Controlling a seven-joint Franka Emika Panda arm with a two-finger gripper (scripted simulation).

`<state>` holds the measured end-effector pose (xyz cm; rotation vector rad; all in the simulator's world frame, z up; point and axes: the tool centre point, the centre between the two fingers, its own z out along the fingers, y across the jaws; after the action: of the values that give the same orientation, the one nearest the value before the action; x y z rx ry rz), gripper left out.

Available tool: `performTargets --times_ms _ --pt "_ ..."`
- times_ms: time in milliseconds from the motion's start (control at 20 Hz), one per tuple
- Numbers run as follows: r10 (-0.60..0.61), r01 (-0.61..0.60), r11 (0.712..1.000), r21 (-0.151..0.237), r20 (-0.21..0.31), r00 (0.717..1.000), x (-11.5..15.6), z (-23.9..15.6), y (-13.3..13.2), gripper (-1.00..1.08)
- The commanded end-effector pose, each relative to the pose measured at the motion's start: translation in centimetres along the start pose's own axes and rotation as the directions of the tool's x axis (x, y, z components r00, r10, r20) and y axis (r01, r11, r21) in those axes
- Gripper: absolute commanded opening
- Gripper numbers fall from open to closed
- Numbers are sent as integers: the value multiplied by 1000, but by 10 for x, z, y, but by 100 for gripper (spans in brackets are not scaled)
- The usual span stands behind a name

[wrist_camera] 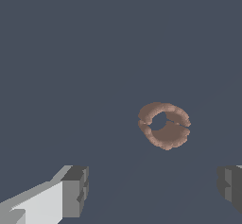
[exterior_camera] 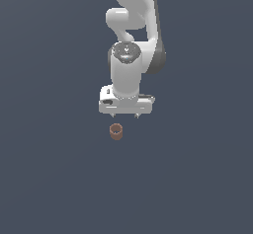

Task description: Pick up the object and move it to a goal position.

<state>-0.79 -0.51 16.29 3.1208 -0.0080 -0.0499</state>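
The object (exterior_camera: 116,131) is a small reddish-brown hollow cylinder resting on the dark grey surface, just below the white gripper (exterior_camera: 125,115) in the exterior view. From the wrist camera I look down into the object (wrist_camera: 164,125), an open ring lying apart from both fingers. The gripper (wrist_camera: 153,190) is open, its two grey fingertips (wrist_camera: 75,190) spread wide with nothing between them. It hovers close to the object without touching it.
The white arm (exterior_camera: 133,25) rises behind the gripper toward the top of the exterior view. A plain dark grey surface (exterior_camera: 49,178) extends all around. No other objects or markers show.
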Motion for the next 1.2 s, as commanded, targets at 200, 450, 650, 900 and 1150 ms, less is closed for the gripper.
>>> performTargets --times_ms 200,450,650,900,1150 --pt "62 -62 998 4 -1 998 1 5 3 100" --pt "158 -158 987 10 -3 987 3 13 7 100" --pt "262 -262 965 16 -4 965 5 21 12 100" --pt "413 -413 910 23 -5 911 8 34 21 100" --pt "552 -551 834 29 -5 834 11 46 29 100"
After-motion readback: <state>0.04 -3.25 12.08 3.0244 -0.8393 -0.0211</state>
